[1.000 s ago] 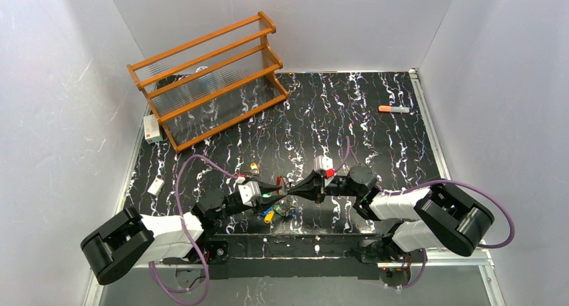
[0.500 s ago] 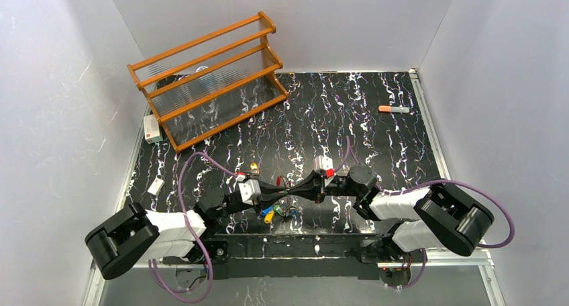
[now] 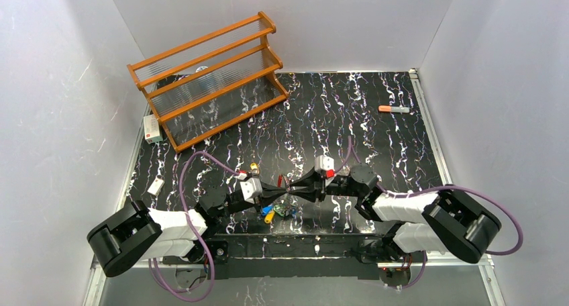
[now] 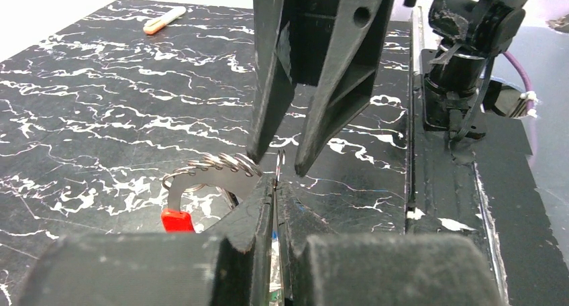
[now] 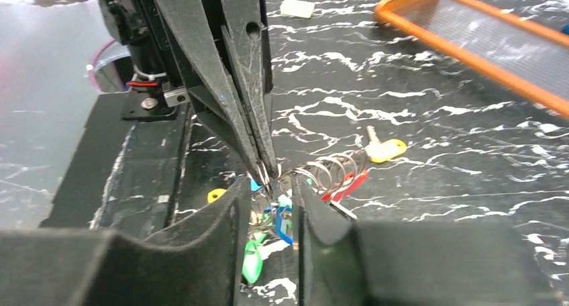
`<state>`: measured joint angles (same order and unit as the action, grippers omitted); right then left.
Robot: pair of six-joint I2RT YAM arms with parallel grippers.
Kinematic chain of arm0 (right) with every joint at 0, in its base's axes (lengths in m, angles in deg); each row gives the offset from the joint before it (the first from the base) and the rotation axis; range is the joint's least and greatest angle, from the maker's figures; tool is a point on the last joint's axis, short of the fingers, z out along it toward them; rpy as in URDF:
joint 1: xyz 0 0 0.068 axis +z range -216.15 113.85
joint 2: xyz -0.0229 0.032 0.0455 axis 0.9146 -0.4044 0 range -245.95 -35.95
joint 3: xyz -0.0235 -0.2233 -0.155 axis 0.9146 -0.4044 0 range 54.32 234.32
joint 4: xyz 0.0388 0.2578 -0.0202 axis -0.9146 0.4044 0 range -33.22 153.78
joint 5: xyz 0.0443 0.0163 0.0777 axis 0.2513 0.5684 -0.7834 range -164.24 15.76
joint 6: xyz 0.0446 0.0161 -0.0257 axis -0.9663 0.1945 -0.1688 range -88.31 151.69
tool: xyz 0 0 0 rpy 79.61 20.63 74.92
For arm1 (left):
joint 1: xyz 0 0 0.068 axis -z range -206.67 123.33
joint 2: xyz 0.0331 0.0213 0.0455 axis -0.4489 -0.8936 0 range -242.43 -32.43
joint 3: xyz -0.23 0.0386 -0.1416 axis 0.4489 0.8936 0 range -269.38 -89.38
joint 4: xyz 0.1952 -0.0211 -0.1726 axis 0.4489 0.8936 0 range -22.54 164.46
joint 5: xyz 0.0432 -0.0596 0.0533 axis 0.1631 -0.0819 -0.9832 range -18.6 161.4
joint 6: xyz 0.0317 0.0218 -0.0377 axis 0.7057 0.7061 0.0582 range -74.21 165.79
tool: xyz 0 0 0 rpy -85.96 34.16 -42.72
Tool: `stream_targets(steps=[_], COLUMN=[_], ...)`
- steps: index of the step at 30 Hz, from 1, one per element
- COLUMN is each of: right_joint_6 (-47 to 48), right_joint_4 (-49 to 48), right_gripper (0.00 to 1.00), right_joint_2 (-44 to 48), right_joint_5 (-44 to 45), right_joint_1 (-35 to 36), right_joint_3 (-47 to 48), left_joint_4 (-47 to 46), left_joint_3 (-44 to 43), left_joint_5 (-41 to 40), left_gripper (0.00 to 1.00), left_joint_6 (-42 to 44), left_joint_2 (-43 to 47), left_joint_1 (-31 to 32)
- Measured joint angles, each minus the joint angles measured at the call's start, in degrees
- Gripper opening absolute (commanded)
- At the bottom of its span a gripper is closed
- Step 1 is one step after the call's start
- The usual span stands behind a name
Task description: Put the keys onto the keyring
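**Desk:** What does the overhead give you?

**Operator:** I've got both arms stretched low and inward, nose to nose near the front edge of the black marbled table [image 3: 376,158]. My left gripper [image 3: 280,188] and right gripper [image 3: 292,192] meet tip to tip. The bunch of small keys [image 3: 272,213], with yellow, blue and green plastic heads, sits just beside the tips on the near side. I cannot tell whether it hangs or lies. A single yellow-headed key [image 3: 254,166] lies apart, farther back. The orange wooden rack [image 3: 208,78] with ribbed clear shelves stands far left; I can't make out its contents.

**Desk:** Left wrist?

**Operator:** My left fingers [image 4: 251,213] are pressed together on the thin wire keyring [image 4: 278,164], and its loop stands up out of their tips. The right fingers [image 4: 335,84] come down from above, apart, one on either side of that loop. A coil of silver loops [image 4: 221,164] sits just left, with a red plastic tag [image 4: 176,220] below it.

**Desk:** Right wrist?

**Operator:** My right jaws stand apart, with the closed left pair pinching the wire between them. Blue and green tags show underneath.
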<state>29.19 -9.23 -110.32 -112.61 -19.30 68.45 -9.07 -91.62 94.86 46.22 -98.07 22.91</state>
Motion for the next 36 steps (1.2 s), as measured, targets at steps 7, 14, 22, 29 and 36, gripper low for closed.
stream_targets(steps=[7,14,22,29,36], right_joint_6=[8.6,17.1,25.0,31.8,34.1], right_joint_4=[11.1,23.1,30.5,36.7,37.9], right_gripper=[0.37,0.35,0.35,0.32,0.30], right_joint_2=[7.2,8.0,9.9,10.3,9.5], right_joint_5=[2.2,1.5,2.3,2.6,1.9], right_joint_1=[0.0,0.0,0.0,0.0,0.0], right_joint_3=[0.5,3.4,5.2,8.0,9.5], left_joint_4=[1.7,5.5,10.1,12.8,14.1], left_joint_3=[-0.5,-2.6,-4.4,-5.5,-5.9], left_joint_5=[-0.9,-0.7,-0.3,-0.3,-0.1], left_gripper=[0.00,0.00,0.00,0.00,0.00], left_joint_6=[1.9,4.3,6.6,7.9,8.3], left_joint_2=[-0.3,-0.5,-0.4,-0.2,-0.2], left_joint_1=[0.0,0.0,0.0,0.0,0.0])
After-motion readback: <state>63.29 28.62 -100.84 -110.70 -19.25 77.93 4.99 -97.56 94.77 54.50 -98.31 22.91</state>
